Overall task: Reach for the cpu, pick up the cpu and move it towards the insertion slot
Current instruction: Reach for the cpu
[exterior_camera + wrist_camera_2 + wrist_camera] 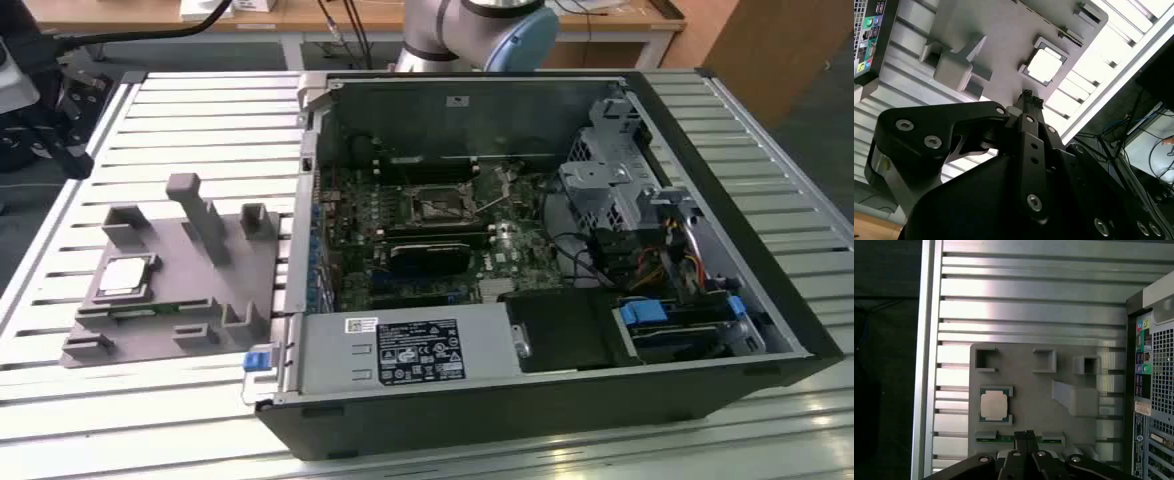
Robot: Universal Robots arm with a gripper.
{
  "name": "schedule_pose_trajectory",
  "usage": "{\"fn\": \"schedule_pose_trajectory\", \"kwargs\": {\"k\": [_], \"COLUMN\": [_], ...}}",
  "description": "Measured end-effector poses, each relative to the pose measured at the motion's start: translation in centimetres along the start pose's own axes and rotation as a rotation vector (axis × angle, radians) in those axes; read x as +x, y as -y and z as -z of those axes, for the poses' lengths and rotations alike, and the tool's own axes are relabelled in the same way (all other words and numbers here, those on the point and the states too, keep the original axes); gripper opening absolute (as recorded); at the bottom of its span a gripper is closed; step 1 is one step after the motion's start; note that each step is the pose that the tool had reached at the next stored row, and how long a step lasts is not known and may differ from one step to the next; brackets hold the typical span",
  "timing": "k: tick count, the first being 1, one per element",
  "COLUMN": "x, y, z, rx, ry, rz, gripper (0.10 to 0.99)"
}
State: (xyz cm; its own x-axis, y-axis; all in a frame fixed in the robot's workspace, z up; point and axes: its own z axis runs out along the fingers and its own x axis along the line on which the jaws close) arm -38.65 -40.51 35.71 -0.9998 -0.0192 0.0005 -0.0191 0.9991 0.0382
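1. Gripper [1030,96] [1024,433]: in both wrist views the two black fingers are drawn together at the tips, with no visible gap. Nothing is held between them. The tips hang above the grey fixture plate [1024,365], clear of its surface.

2. Cpu [993,405] [1044,66]: the square chip lies flat, silver top up, in a framed recess of the fixture plate. It is near the fingertips but apart from them, and nothing touches it. A narrow green strip [1054,439] lies in the plate just beside the recess.

3. Fixture plate [160,335]: it rests on the slotted aluminium table [200,110]. In the exterior view, the plate and the cpu [123,275] are on the exterior view's left of the open computer case [534,400].

4. Insertion slot [437,205]: the square socket with the silver frame sits on the motherboard [400,250] inside the case, well apart from the cpu.

5. Arm [474,30]: its base segment stands behind the case.
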Motion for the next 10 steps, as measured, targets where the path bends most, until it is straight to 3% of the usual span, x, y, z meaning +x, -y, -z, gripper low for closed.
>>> {"fn": "schedule_pose_trajectory", "kwargs": {"k": [10], "x": [0.22], "y": [-0.01], "z": [0.00], "rx": [0.000], "ry": [-0.0001], "rz": [0.000], "gripper": [0.106]}}
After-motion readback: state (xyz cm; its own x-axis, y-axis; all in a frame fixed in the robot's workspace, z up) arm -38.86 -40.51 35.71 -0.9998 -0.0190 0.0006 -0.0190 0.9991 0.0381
